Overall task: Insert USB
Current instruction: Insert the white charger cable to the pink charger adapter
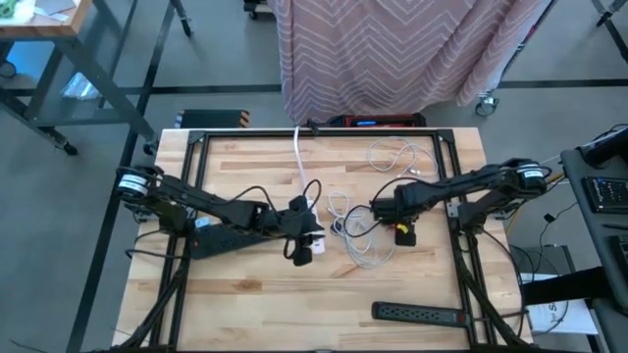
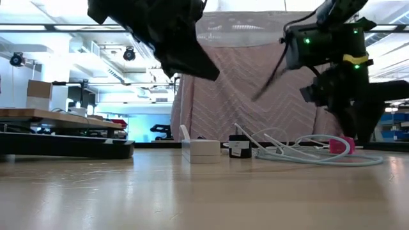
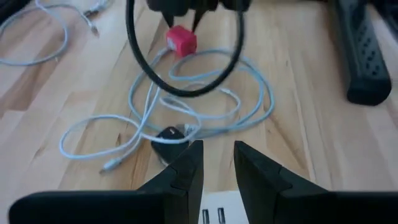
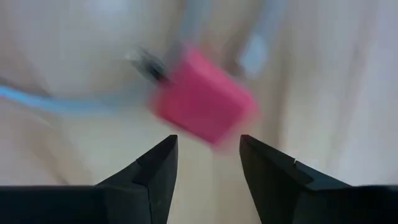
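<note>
A pink cube-shaped plug (image 4: 202, 102) lies on the table among loose white cables (image 3: 186, 93), one cable running into its side. My right gripper (image 4: 208, 146) is open just above it, its fingers short of the cube on either side; the cube also shows in the low view (image 2: 339, 145). A white charger block (image 2: 201, 151) with two slots (image 3: 211, 214) stands on the wood. My left gripper (image 3: 217, 155) hangs above it, open by a narrow gap and raised well clear. A small black adapter (image 3: 169, 135) lies beside the cables.
A black power strip (image 1: 417, 314) lies near the table's near right corner. A second coil of white cable (image 1: 397, 157) and a white lead (image 1: 299, 157) lie toward the far edge. A black cable loops off the right arm (image 3: 180, 68). A pink patterned cloth (image 1: 392, 49) hangs beyond the far edge.
</note>
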`<state>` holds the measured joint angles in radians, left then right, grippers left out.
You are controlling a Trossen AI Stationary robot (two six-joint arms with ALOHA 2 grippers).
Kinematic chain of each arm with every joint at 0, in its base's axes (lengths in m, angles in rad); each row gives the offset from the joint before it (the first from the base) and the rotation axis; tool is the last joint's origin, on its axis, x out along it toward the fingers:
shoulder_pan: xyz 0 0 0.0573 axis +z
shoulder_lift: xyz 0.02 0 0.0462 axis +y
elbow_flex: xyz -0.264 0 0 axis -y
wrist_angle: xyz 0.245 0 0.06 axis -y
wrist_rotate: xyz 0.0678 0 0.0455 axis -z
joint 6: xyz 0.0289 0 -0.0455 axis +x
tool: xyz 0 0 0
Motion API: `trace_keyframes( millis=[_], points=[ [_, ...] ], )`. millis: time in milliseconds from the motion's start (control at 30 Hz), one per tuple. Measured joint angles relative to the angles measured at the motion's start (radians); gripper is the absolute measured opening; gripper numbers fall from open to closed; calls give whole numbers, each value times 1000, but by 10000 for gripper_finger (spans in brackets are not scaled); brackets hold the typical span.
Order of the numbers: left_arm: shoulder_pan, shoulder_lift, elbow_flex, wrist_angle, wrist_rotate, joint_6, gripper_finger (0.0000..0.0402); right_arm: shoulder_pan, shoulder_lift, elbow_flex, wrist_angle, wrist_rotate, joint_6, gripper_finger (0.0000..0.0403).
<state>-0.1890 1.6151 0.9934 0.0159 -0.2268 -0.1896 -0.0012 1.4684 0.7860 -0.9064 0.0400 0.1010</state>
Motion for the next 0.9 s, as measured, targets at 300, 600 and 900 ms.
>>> trace_keyframes(
  millis=[300, 600, 900],
  points=[
    [1, 80, -3, 122, -37, 15, 75, 38, 2, 3, 301, -204, -34, 154],
    [1, 211, 26, 403, -32, 15, 81, 45, -84, 3, 255, -195, -50, 160],
    [4, 397, 292, 206, -25, 81, 133, 107, -238, -29, 194, -108, 26, 159]
  ],
)
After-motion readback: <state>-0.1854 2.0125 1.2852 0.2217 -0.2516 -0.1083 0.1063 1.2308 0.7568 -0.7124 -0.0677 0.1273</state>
